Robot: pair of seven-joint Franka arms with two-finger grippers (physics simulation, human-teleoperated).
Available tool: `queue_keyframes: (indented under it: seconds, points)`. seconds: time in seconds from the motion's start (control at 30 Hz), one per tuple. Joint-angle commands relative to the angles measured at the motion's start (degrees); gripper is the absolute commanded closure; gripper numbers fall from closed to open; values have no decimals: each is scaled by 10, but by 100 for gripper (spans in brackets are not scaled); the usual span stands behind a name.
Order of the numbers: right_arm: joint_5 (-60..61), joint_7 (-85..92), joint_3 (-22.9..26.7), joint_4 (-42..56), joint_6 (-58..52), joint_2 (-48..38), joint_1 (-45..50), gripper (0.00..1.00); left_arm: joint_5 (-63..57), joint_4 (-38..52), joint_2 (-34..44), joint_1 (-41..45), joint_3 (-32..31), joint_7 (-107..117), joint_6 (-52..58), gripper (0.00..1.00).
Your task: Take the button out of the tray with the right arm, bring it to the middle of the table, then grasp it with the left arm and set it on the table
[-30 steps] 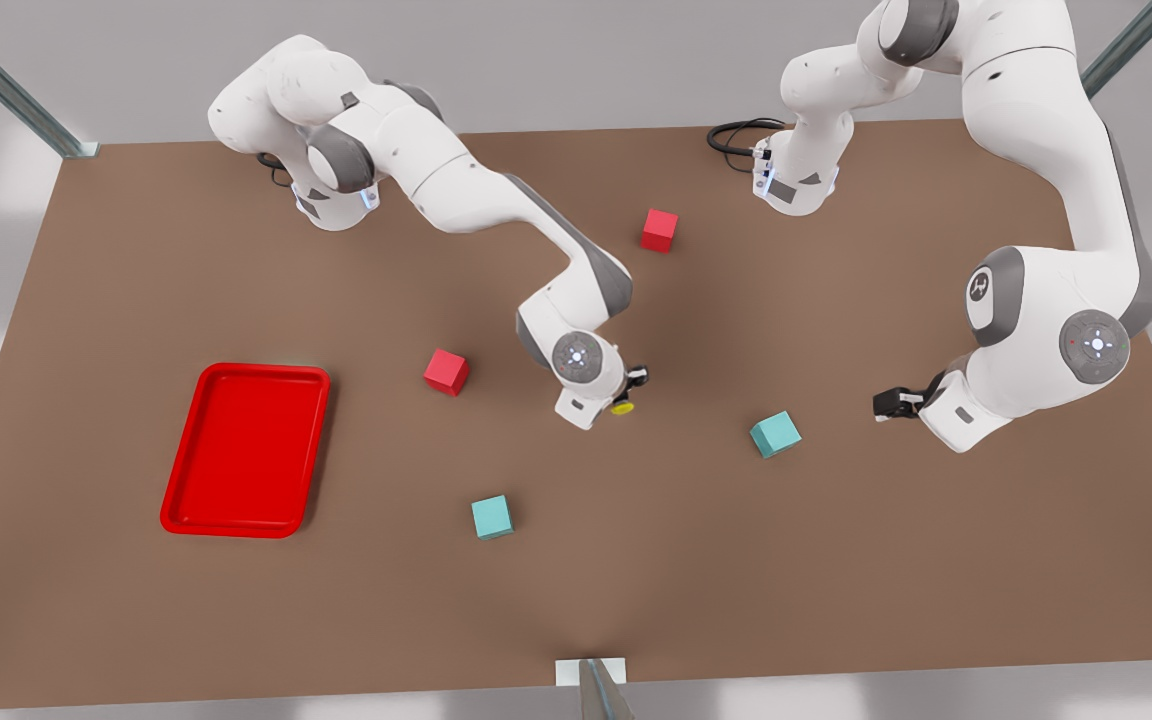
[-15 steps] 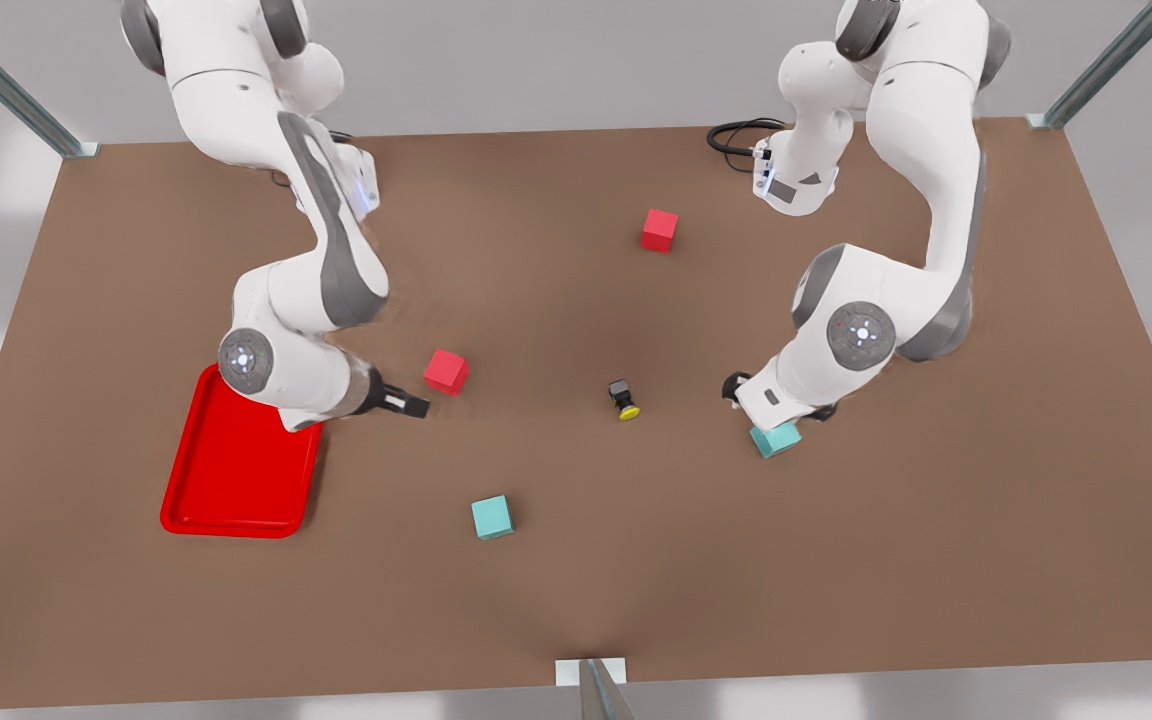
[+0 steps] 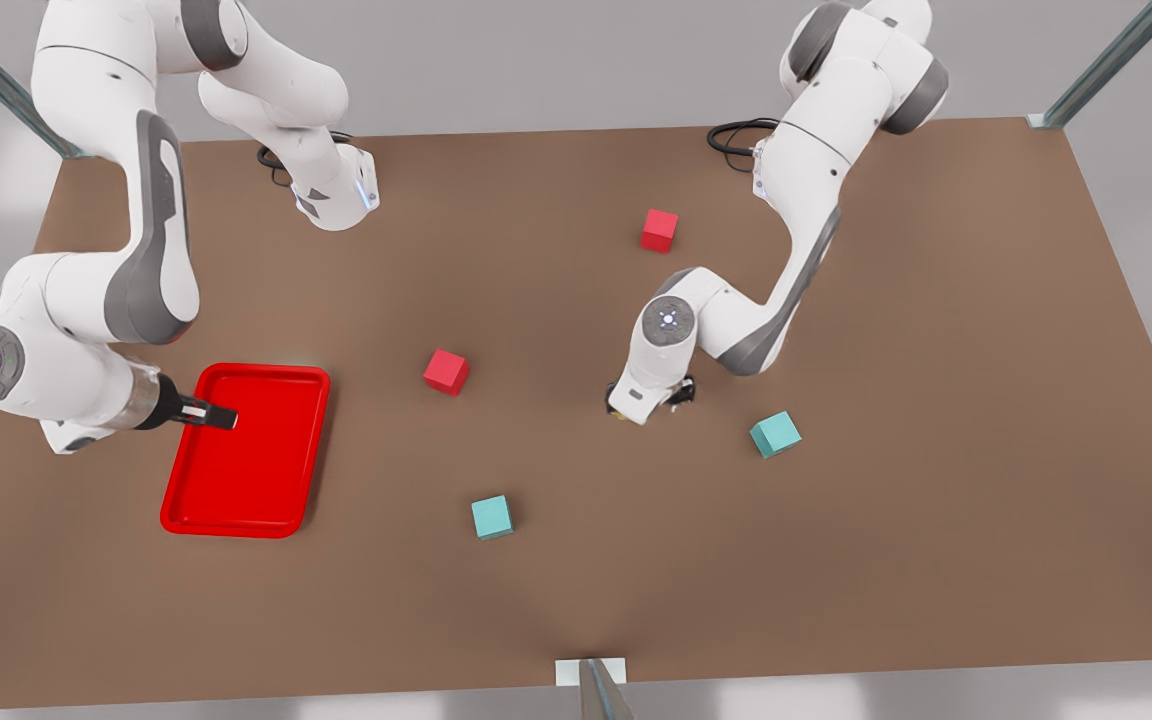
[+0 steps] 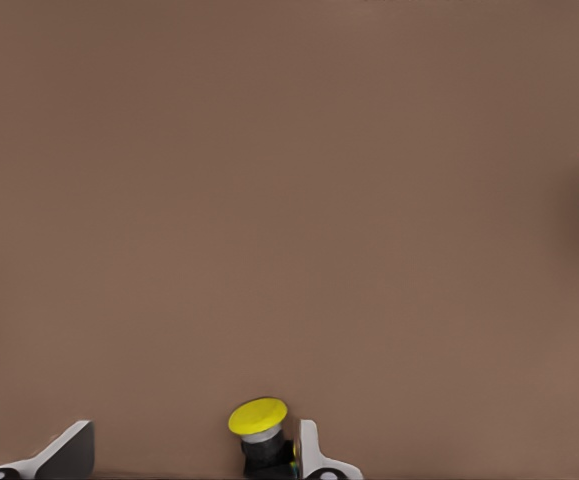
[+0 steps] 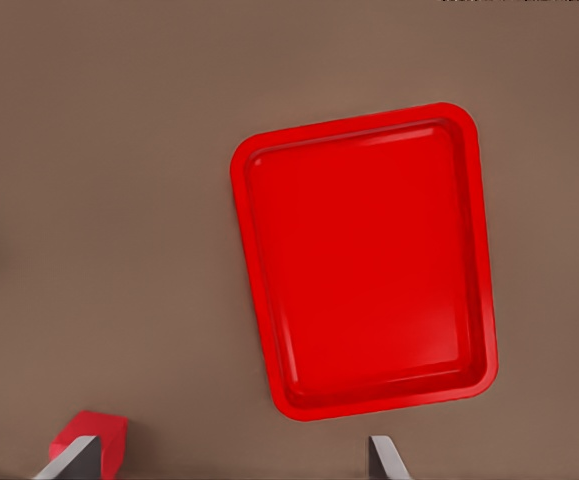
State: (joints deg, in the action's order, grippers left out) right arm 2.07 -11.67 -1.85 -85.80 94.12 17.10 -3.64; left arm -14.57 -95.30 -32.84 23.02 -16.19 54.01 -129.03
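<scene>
The left gripper (image 3: 648, 402) hangs spread over the button (image 4: 258, 417) to grasp it mid-table (image 3: 576, 560), while the right gripper (image 3: 218, 415), open and empty, waits above the tray (image 3: 176, 505).

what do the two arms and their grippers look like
Both arms match: glossy white jointed shells with grey joint covers and round grey end caps bearing a small lit mark. The right arm ends in a black right gripper; the left arm carries the left gripper, seen from its wrist with pale fingertips. A black cable coils at the left arm's base.
</scene>
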Motion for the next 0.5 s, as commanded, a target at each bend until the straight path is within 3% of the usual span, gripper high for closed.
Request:
queue_keyframes:
  seconds: [0.0, 0.1, 0.33, 0.47]
  points:
    - [-5, 135, 0, 10, -12, 20, -1, 0, -2, -13, 2, 11, 0, 442, -47, 0]
    - [-8, 135, 3, 56, -3, 70, -3, 0, -2, -19, 9, 26, 0, 481, -39, 0]
    - [-13, 128, 3, 56, -4, 70, -1, 0, -10, -44, 11, 50, 1, 514, -39, 0]
    - [-13, 128, 3, 56, -7, 70, -2, 0, -86, -44, -18, 34, 0, 511, -47, 0]
